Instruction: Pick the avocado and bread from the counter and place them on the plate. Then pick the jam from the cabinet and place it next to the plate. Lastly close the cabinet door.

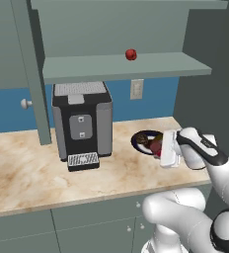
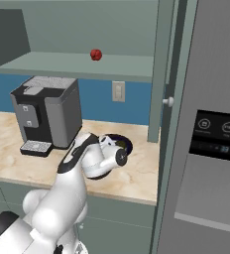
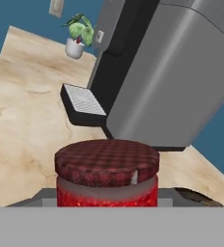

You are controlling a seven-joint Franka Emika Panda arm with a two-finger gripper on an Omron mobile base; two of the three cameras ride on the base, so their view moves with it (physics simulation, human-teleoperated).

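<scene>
Left base view gives us the marble worktop (image 1: pixel 27 173) first, wide and pale, and on it the coffee machine (image 1: pixel 82 123), our landmark for everything else. Above the coffee machine runs the open cabinet shelf (image 1: pixel 116 66), and on that shelf, up and to the machine's right, we see a small red ball (image 1: pixel 131 54). Just left of the coffee machine stands the cabinet door (image 1: pixel 35 74), swung out edge-on toward us, its pale knob showing on the left side. On the blue wall behind the machine's right shoulder sits a pale outlet plate (image 1: pixel 136 89).

Now to the right of the coffee machine, on the worktop: the plate (image 1: pixel 142 136), dark rim and white ring, partly covered by our hand. On it we can make out a dark brown lump, the bread (image 1: pixel 143 140), at the side nearest the machine. We cannot pick out the avocado.

Our gripper (image 1: pixel 159 146) hangs over the plate's right half, and the jam (image 1: pixel 156 145) shows as a dark red shape at its tip. From the hand view, the jam (image 3: pixel 107 176) sits right up against the camera, chequered red lid on top, with the coffee machine close behind it and a small potted plant (image 3: pixel 78 36) far beyond. The fingers are closed on the jar, holding it.
</scene>
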